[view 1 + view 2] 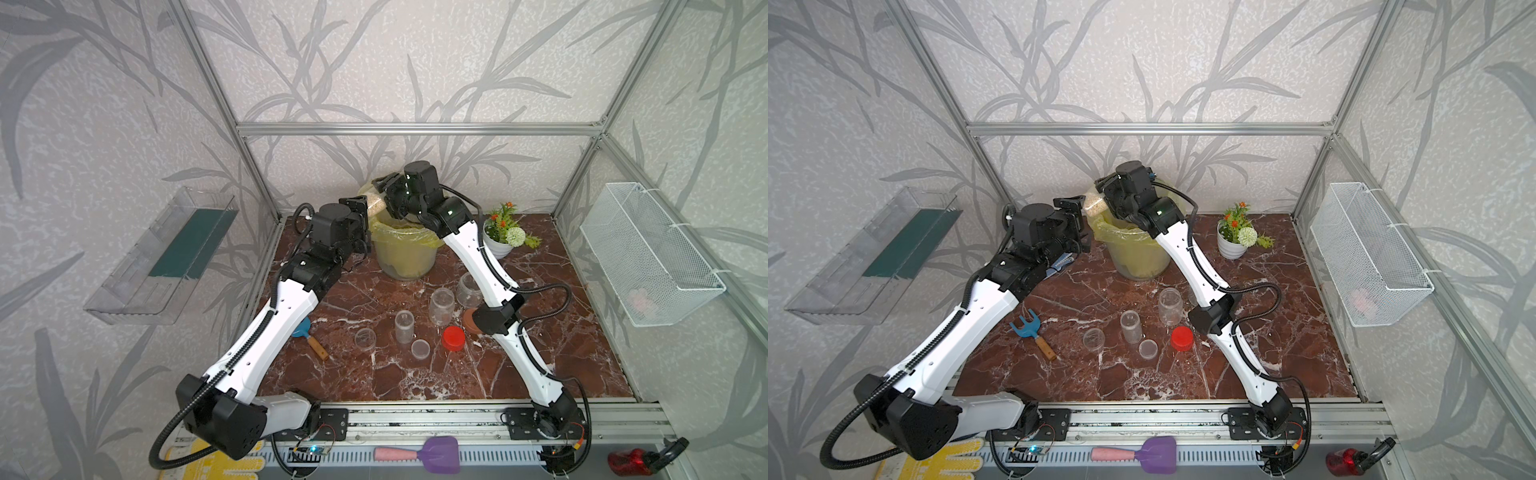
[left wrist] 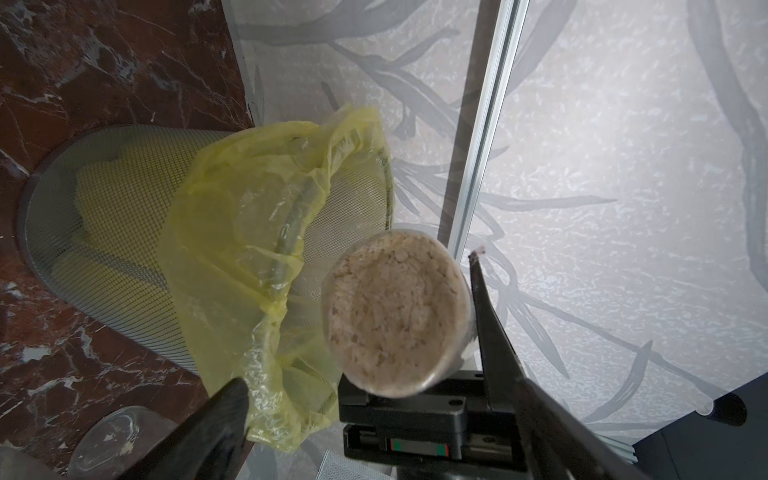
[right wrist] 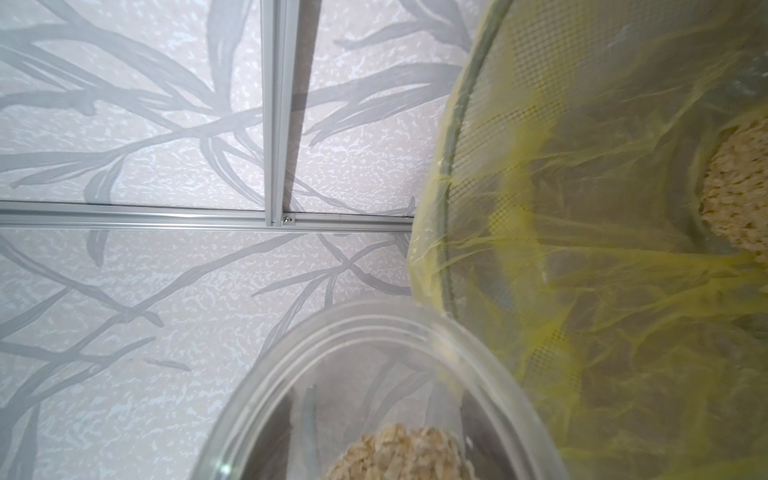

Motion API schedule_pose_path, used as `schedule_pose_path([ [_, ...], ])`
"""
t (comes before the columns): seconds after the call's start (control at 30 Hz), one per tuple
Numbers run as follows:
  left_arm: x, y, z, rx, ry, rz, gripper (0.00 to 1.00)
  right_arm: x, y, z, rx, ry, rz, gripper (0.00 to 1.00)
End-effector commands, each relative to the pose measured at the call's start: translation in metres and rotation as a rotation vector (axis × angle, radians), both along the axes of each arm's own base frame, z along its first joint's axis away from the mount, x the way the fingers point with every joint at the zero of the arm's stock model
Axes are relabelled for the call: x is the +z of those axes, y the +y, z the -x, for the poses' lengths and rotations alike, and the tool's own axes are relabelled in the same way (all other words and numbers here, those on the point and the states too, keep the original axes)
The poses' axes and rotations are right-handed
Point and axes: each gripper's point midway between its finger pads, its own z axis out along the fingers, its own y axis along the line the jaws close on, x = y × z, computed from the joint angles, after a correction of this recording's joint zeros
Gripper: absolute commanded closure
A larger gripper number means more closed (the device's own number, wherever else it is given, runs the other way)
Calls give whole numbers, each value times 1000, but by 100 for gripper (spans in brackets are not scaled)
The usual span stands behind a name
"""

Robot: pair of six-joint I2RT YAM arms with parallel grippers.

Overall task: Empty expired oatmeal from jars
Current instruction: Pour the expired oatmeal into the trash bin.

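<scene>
The oatmeal [image 2: 395,311] could spill outside the bin [image 1: 405,259] if I tip the jar [image 1: 370,199], clamped in my right gripper [image 1: 379,184] beside the bin's rim, against my empty, spread left gripper [image 1: 358,208].

The bin [image 1: 405,255], lined with a yellow bag, stands near the middle of the worktop's [image 1: 561,332] back edge. Above it the right gripper [image 1: 379,186] grips a tilted jar [image 1: 365,193] with oatmeal [image 1: 372,203] inside. The left gripper [image 1: 360,210] hangs just beside it. Around the worktop's middle stand a slim jar [image 1: 404,326], a wide jar [image 1: 441,305] and a third jar [image 1: 468,289], all empty and uncapped. Near them, towards the front edge, lie two clear lids [image 1: 365,338], a red lid [image 1: 453,337] and a brown lid [image 1: 468,321], which the right arm partly hides. A blue fork [image 1: 301,328] with a wooden handle lies by the left edge. A flower pot [image 1: 496,248] stands towards the back right corner.
</scene>
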Motion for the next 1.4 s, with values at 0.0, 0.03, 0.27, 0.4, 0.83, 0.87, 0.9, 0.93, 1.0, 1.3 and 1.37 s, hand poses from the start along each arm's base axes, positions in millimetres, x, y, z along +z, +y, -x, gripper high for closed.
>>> schedule_pose_path([
  [0.0,22,-1,-14,50,-39,153,3,53,-1,4,-16,-126,-126,73],
  [0.03,22,-3,-19,50,-39,171,3,54,1,4,-11,-135,-134,73],
  [0.27,34,5,-35,102,-77,228,4,57,3,4,-6,-159,-136,75],
  [0.4,32,10,-43,136,-80,250,4,59,2,4,-7,-170,-127,76],
  [0.83,35,-3,-69,84,-81,315,17,63,4,4,23,-213,-117,78],
  [0.87,36,-4,-70,80,-83,317,26,64,3,4,25,-214,-114,78],
  [0.9,37,-5,-71,76,-85,317,34,64,3,4,26,-214,-114,78],
  [0.93,36,-6,-73,73,-82,322,42,62,4,4,28,-213,-111,78],
  [1.0,34,-6,-75,74,-80,333,57,61,4,4,33,-210,-108,79],
  [1.3,27,-7,-87,52,-79,327,92,58,1,13,83,-220,-34,50],
  [1.37,24,-9,-91,47,-78,328,94,58,-6,16,82,-208,-2,37],
])
